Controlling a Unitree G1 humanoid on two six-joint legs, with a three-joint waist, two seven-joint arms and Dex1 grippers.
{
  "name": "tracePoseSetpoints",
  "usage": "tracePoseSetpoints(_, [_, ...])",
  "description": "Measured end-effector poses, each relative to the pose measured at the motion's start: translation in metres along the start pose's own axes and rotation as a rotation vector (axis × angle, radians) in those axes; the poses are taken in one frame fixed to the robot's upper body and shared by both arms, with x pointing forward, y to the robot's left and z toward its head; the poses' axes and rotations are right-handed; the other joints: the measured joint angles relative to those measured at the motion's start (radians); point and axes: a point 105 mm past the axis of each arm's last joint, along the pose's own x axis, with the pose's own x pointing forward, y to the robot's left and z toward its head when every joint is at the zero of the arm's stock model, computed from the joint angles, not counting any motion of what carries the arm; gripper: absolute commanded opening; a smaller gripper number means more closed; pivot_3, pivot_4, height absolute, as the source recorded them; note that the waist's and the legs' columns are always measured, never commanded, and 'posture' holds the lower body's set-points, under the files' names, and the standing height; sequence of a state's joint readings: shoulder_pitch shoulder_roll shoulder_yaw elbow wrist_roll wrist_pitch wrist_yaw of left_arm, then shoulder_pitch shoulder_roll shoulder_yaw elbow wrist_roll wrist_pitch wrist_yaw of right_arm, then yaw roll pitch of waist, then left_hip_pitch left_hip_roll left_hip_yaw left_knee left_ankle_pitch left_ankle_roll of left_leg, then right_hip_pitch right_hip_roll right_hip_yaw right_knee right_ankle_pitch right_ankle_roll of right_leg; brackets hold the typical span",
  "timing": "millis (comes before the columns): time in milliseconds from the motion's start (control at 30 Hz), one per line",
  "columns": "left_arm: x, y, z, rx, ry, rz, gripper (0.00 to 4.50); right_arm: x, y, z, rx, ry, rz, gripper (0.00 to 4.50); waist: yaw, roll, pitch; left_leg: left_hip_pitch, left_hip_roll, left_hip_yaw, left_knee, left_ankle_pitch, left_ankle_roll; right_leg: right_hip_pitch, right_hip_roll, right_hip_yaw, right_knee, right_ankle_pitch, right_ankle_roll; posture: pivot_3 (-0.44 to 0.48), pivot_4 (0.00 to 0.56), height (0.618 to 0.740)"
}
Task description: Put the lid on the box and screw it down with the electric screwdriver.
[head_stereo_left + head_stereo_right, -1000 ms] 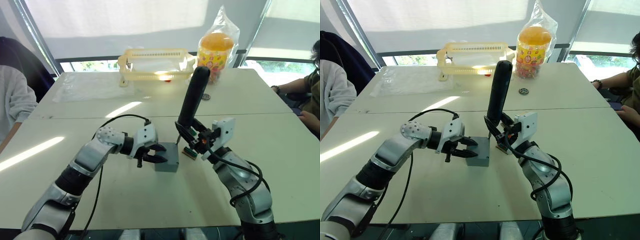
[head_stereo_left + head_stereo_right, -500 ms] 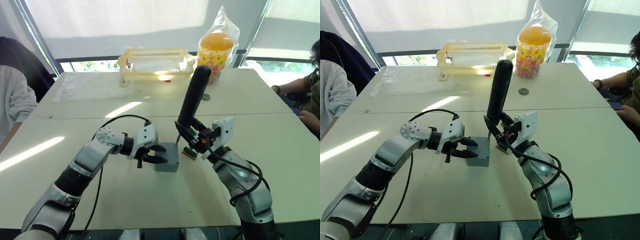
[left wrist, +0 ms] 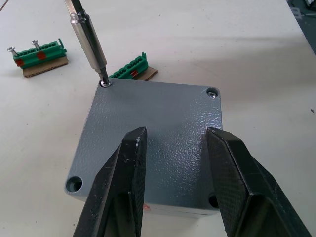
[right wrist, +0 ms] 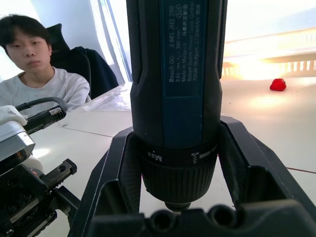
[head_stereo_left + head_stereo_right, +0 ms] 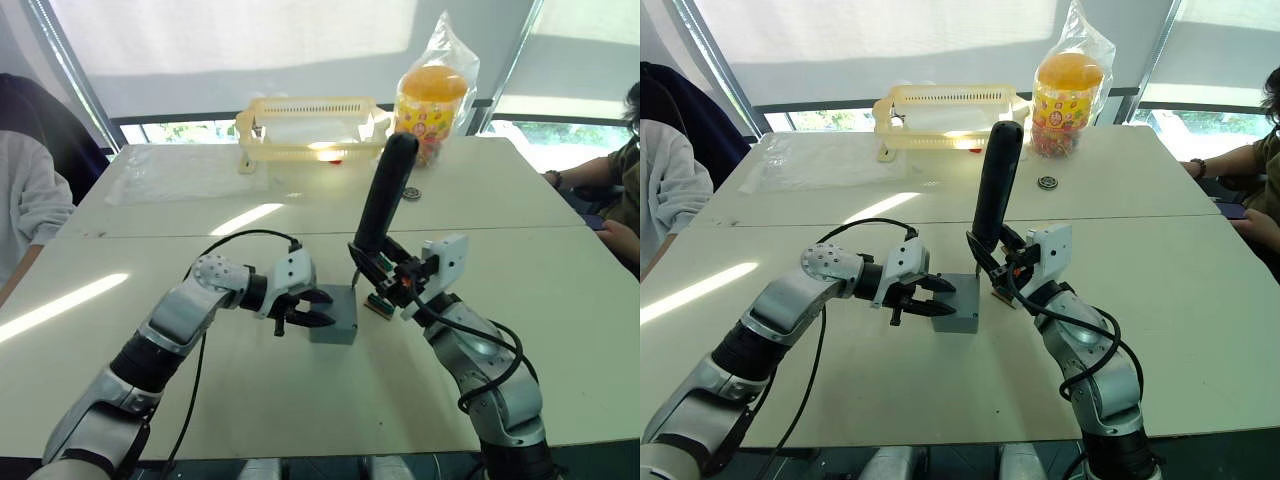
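**Screwdriver bit seated in a corner screw of the lidded box**

We see the box (image 5: pixel 335 315) sitting on the surface (image 5: pixel 300 400) between the 2 arms, with the lid (image 3: pixel 153 128) lying flat on top of it, edges matching. The left gripper (image 5: pixel 312 308) reaches in from the left, and its 2 black fingers (image 3: pixel 126 187) are spread apart just above the lid, gripping nothing; whether they touch the lid we cannot tell.

The right gripper (image 5: pixel 385 275) has its fingers (image 4: pixel 247 163) clamped around the electric screwdriver (image 5: pixel 385 195), which stands nearly upright with its top leaning slightly to the far right. Its metal bit (image 3: pixel 89 42) comes down onto a screw in 1 corner of the lid. Another corner shows a screw head, and the 2 corners nearer the left gripper show open holes.

Just beside the box, 2 green terminal pieces (image 3: pixel 133 66) on brown backing lie on the surface. At the far edge stand a yellow slotted basket (image 5: pixel 310 125) and, to its right, a bagged jar of sweets (image 5: pixel 430 95). A person's grey sleeve (image 5: pixel 25 200) shows at the left, and another person's arm (image 5: pixel 610 200) at the right.
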State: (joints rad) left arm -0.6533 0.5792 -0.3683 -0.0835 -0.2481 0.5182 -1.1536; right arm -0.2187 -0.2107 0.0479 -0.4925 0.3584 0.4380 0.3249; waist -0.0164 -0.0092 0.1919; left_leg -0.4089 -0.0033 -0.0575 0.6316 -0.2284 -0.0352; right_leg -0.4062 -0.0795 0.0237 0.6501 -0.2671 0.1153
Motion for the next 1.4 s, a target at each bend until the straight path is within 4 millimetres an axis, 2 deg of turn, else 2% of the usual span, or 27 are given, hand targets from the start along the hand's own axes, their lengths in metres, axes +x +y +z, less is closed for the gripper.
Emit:
tracePoseSetpoints(433, [0.000, 0.000, -0.001, -0.002, 0.001, 0.000, 1.87, 0.002, 0.007, -0.005, -0.123, 0.011, 0.047, 1.79, 0.000, -0.001, -0.001, 0.001, 0.000, 0.000, 0.000, 0.000, 0.000, 0.001, 0.000, 0.000, 0.000, 0.000, 0.000, 0.000, 0.150, 0.740])
tracePoseSetpoints(1100, [0.001, -0.002, -0.001, -0.003, -0.001, -0.002, 1.87, 0.003, 0.009, -0.006, -0.126, 0.005, 0.056, 1.79, 0.000, -0.001, -0.002, 0.001, 0.000, 0.000, 0.000, 0.000, 0.000, 0.002, 0.000, 0.000, 0.000, 0.000, 0.000, 0.000, 0.150, 0.740])
tracePoseSetpoints(1400, [0.001, -0.003, -0.002, -0.007, 0.000, -0.002, 1.87, -0.005, 0.013, -0.009, -0.138, -0.010, 0.083, 1.79, -0.001, -0.001, -0.004, 0.002, 0.000, 0.000, 0.000, 0.000, 0.000, 0.002, 0.000, 0.000, 0.000, 0.000, 0.000, 0.000, 0.150, 0.740])
